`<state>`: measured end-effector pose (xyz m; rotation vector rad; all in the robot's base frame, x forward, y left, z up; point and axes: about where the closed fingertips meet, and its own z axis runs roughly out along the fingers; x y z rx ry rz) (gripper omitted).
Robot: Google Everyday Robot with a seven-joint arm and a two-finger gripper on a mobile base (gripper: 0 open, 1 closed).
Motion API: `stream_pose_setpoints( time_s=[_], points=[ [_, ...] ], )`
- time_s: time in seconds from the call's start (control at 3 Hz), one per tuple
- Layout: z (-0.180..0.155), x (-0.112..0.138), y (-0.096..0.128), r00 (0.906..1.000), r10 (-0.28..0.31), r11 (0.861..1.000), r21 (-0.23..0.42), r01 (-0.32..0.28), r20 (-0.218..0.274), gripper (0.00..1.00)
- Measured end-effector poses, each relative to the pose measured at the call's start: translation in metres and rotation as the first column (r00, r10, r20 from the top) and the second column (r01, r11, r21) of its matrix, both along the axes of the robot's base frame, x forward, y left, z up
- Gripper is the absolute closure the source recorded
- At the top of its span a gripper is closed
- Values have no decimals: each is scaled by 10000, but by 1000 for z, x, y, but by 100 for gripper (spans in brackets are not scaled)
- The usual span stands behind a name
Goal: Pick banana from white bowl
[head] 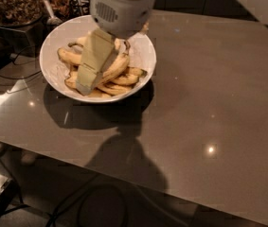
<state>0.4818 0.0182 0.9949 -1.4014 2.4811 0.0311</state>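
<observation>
The white bowl stands on the grey table at the upper left and holds several yellow, brown-spotted bananas. My gripper hangs from the white wrist housing and is held above the bowl, its cream tip well over the bananas at the bowl's left-front part. It covers some of the bananas under it. I cannot see contact with any banana.
A glass jar of brown bits and a metal scoop stand behind the bowl at the top left. The glossy grey table stretches right and forward. Its front edge runs diagonally; cables and floor lie below.
</observation>
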Motion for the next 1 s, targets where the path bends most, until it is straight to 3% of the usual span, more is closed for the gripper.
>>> stream_pose_setpoints(
  time_s=[0.67,1.0],
  points=[
    [-16,46,58,9970,-278,9996,7,279,-726,0],
    [-21,69,69,9925,-701,9968,300,735,-1004,7]
  ],
)
